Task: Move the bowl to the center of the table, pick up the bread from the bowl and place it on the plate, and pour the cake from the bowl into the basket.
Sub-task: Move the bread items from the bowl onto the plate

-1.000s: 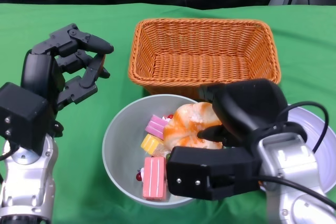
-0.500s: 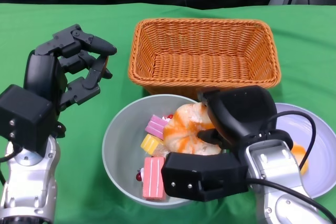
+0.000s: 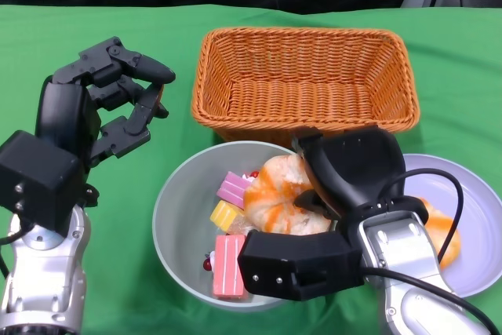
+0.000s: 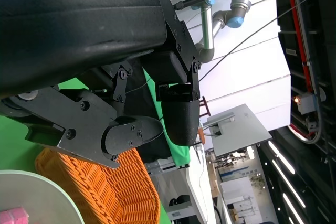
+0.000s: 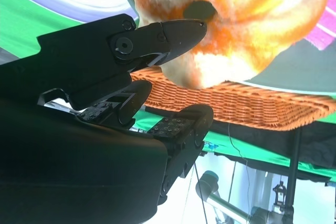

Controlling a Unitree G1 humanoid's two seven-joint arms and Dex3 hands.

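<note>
R hand (image 3: 345, 182): mine, over the bowl's right side, fingers (image 5: 173, 38) round the bread w/ one tip in its centre hole; not clamped on it.
L hand (image 3: 106, 103): mine, raised left of the basket, off the worktop; fingers curled loosely, apart, nothing in them.
Bread (image 3: 278, 194): orange-white ring, in the bowl's right half, partly under my R hand; resting.
Bowl (image 3: 176, 209): grey, near the worktop's middle, just in front of the basket, beside the plate.
Cake (image 3: 230, 266): pink slice at bowl's front; pink-striped pc (image 3: 234, 188) and yellow pc (image 3: 226, 214) further back, left of the bread.
Basket (image 3: 306, 76): orange wicker, behind the bowl.
Plate (image 3: 471, 217): pale lilac, right of the bowl; orange item (image 3: 439, 229) on it, mostly hidden by my R arm.
Worktop (image 3: 94, 37): green cloth.
</note>
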